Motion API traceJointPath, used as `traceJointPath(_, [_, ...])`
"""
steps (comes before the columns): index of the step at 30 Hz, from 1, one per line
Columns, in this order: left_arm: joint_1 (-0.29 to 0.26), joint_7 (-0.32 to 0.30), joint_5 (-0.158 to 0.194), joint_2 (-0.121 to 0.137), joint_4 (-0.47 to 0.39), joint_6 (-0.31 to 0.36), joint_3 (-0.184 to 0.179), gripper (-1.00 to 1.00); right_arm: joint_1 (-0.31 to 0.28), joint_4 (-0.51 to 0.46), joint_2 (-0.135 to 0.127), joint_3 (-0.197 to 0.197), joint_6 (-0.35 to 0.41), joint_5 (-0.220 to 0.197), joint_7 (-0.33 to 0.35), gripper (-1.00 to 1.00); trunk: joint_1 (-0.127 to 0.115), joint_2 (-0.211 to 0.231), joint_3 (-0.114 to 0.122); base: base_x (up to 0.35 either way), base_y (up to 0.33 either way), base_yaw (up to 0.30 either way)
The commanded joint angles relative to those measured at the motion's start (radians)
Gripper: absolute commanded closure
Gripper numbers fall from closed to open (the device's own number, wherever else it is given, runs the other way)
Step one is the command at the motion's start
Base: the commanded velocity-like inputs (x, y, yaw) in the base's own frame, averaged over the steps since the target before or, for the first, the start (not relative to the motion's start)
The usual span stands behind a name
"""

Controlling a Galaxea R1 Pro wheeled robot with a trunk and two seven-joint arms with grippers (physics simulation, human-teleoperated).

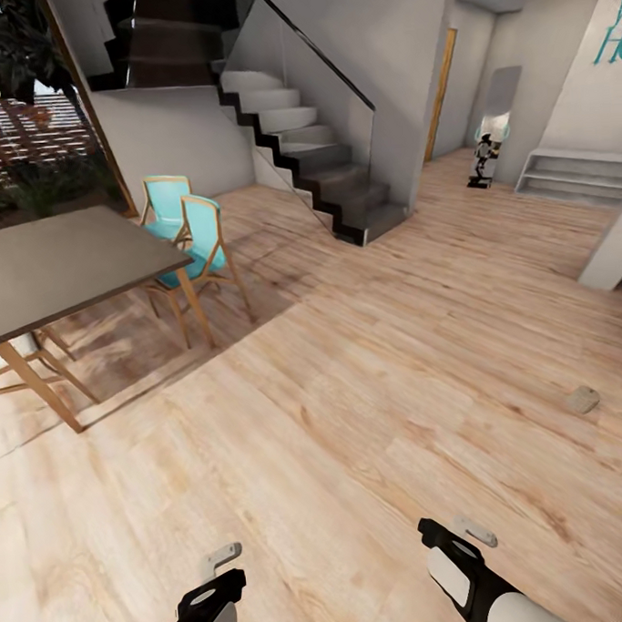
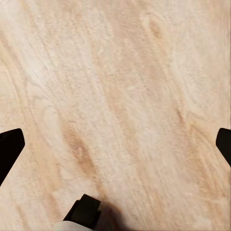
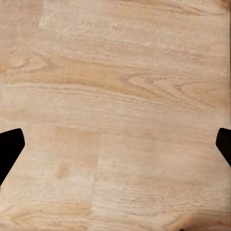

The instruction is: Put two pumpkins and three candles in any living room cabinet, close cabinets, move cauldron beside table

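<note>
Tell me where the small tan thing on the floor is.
In the head view, the tan object lies on the wood floor at right, ahead of the right arm.

Wide open wooden floor [image 1: 353,418] ahead, clear through the middle toward the far hallway. To the left, blocked by a grey dining surface [image 1: 62,260] on slanted wooden legs, with two turquoise chairs [image 1: 193,240] tucked at its far corner. Further back, centre, closed off by a staircase [image 1: 312,156] with a glass side panel. At the right edge, hemmed by a white wall corner [image 1: 613,249]; low grey steps [image 1: 577,174] beyond. One small flat tan piece [image 1: 582,399] lying on the floor, right of centre. Beneath the left hand [image 2: 115,144] and the right hand [image 3: 115,144], bare boards, fingers spread wide, nothing between them.
</note>
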Motion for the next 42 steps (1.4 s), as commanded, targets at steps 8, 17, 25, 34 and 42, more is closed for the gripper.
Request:
traceJointPath(8, [-0.001, 0.008, 0.007, 0.001, -0.002, 0.0, -0.008, -1.0, -0.001, 0.0, -0.002, 0.007, -0.007, -0.013, -0.005, -1.0, 0.0, 0.0, -0.007, 0.301, 0.0, -0.172])
traceJointPath(17, [-0.001, 0.008, 0.007, 0.001, -0.002, 0.0, -0.008, -1.0, -0.001, 0.0, -0.002, 0.007, -0.006, -0.013, -0.005, -1.0, 0.0, 0.0, -0.008, 0.313, 0.0, -0.063])
traceJointPath(25, [-0.001, 0.008, 0.007, 0.001, -0.002, 0.0, -0.008, -1.0, -0.001, 0.0, -0.002, 0.007, -0.006, -0.013, -0.006, -1.0, 0.0, 0.0, -0.008, 0.314, 0.0, -0.268])
traceJointPath(34, [-0.001, 0.008, 0.007, 0.001, -0.002, 0.0, -0.008, -1.0, -0.001, 0.0, -0.002, 0.007, -0.006, -0.013, -0.005, -1.0, 0.0, 0.0, -0.008, 0.321, 0.0, -0.281])
traceJointPath(42, [-0.001, 0.008, 0.007, 0.0, -0.002, 0.0, -0.008, -1.0, -0.001, 0.0, -0.002, 0.007, -0.006, -0.013, -0.006, -1.0, 0.0, 0.0, -0.008, 0.326, 0.0, -0.283])
